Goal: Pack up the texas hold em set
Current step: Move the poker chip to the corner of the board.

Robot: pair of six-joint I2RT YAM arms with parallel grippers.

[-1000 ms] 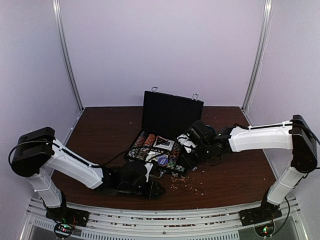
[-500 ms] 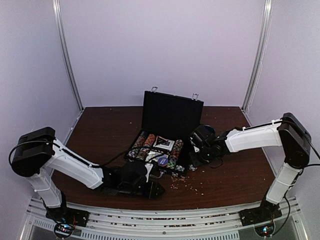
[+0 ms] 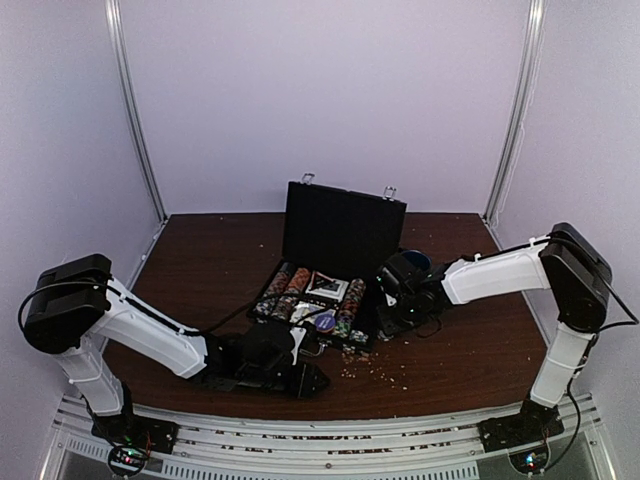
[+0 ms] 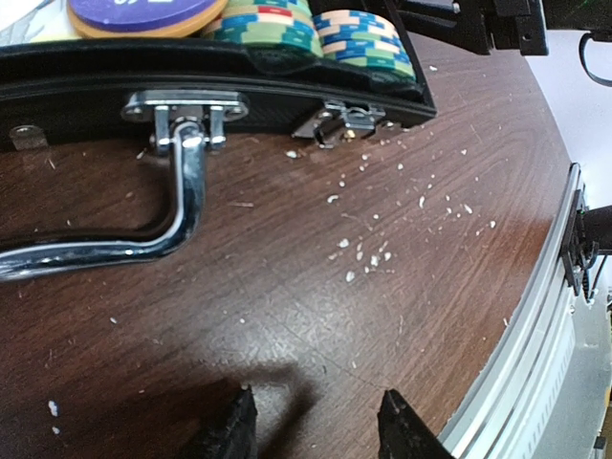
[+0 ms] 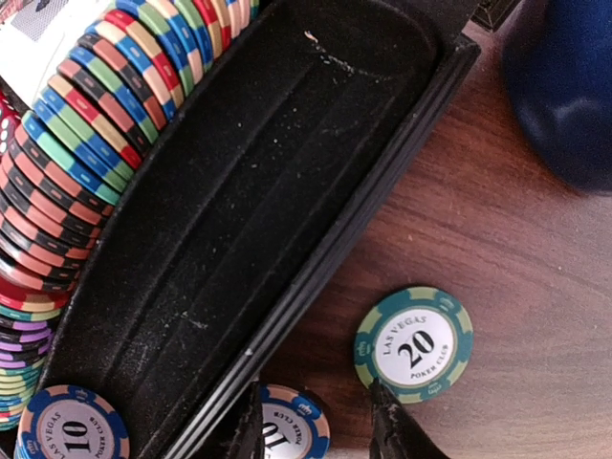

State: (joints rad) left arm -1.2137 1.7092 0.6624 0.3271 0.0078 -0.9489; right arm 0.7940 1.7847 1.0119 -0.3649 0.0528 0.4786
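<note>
The black briefcase stands open, its lid [image 3: 345, 232] upright and its tray holding rows of striped poker chips [image 3: 300, 292]. In the right wrist view one tray slot [image 5: 249, 182] is almost bare beside the chip rows [image 5: 105, 105], with a blue 10 chip [image 5: 72, 428] at its end. On the table outside the case lie a green 20 chip [image 5: 413, 344] and another blue 10 chip [image 5: 292, 426]. My right gripper [image 5: 320, 428] is open, with that outer blue chip lying flat between its fingers. My left gripper [image 4: 316, 426] is open over bare wood, in front of the silver handle [image 4: 182, 206].
A dark blue cup [image 5: 564, 86] stands just right of the case. Pale crumbs [image 3: 385, 372] are scattered on the wood in front of the case. A silver latch [image 4: 342, 120] sits beside the handle. The table's metal front rail [image 4: 535, 344] runs close to my left gripper.
My right arm has folded in and its gripper has shifted right, off the chip tray, to the case's right edge. The left arm has not moved.
</note>
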